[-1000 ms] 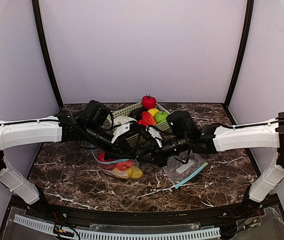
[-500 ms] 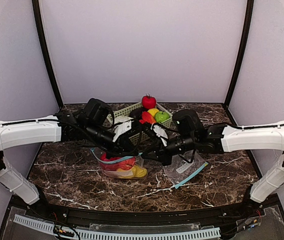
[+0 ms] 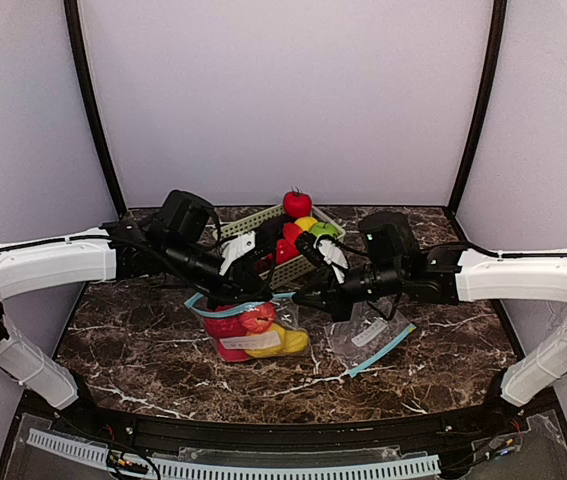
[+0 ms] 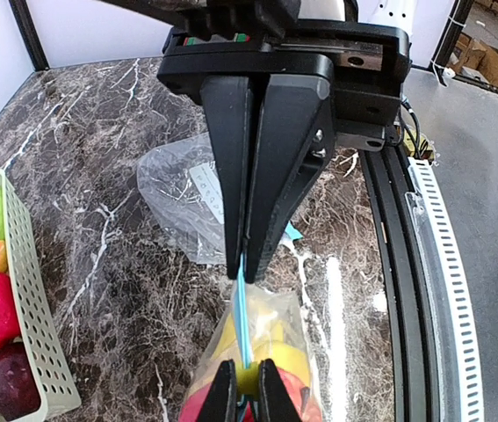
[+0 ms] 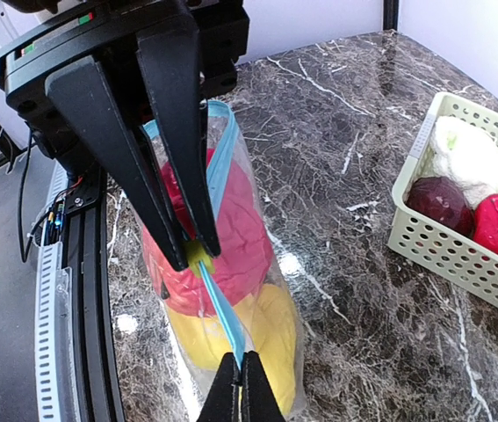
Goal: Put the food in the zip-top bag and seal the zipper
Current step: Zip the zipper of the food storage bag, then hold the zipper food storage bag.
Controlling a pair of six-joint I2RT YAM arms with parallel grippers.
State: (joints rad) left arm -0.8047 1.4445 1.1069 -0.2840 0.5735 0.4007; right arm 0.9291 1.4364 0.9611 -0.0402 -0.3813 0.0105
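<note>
The zip-top bag (image 3: 253,335) hangs upright over the marble table, holding red and yellow food (image 5: 231,264). Its blue zipper strip (image 5: 218,303) is stretched between both grippers. My left gripper (image 4: 247,387) is shut on the yellow-green slider (image 5: 198,257) at one end. My right gripper (image 5: 241,374) is shut on the strip's other end, its fingertips facing the left ones a short way apart. More food lies in the basket (image 3: 263,222): a red tomato (image 3: 297,203), a green piece (image 3: 325,230), a pale cabbage (image 5: 472,158) and a dark purple piece (image 5: 442,202).
A second, empty clear bag (image 3: 368,335) with a blue strip lies flat on the table right of the held bag. The pale green basket stands at the back middle. A black rail (image 4: 415,290) edges the table's near side.
The bag, already held up, has risen slightly. Both grippers have lifted, the right one drawing back to the right, and the zipper strip now runs taut between them.
</note>
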